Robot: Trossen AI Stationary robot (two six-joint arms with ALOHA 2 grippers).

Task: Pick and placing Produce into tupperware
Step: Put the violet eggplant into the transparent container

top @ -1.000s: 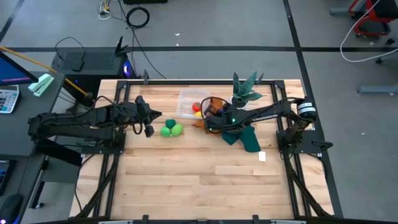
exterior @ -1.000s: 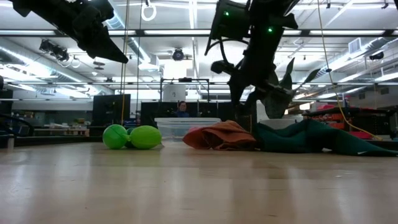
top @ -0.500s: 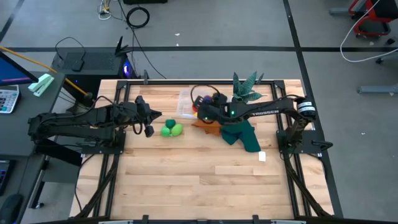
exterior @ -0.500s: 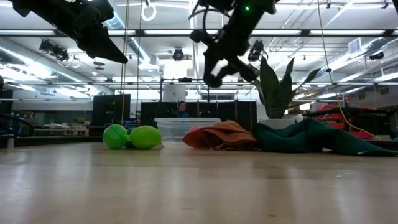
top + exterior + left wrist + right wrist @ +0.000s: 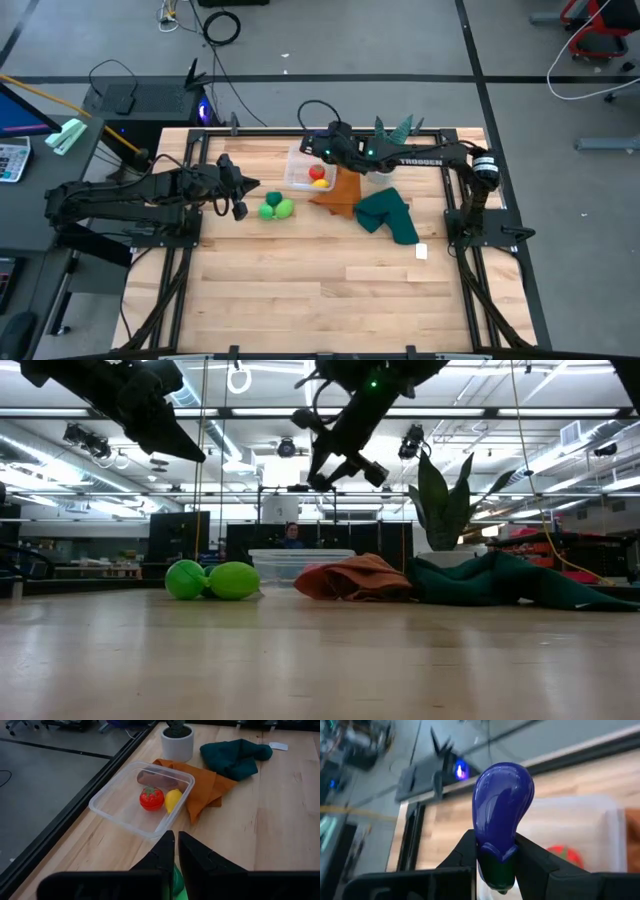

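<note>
My left pincer (image 5: 241,203) waits pressed together just beside the three green pieces (image 5: 276,209). My right pincer (image 5: 322,146) has swung off the orange cloth (image 5: 340,190) to hang over the tupperware (image 5: 303,167), pinching the purple eggplant (image 5: 502,805). Red tomato (image 5: 151,798) and yellow piece (image 5: 173,800) sit below; from overhead the eggplant's hidden.

The green produce (image 5: 176,882) shows only as a sliver behind the left gripper (image 5: 176,851) fingers; the tupperware (image 5: 570,827) is blurred only in the right wrist view.
</note>
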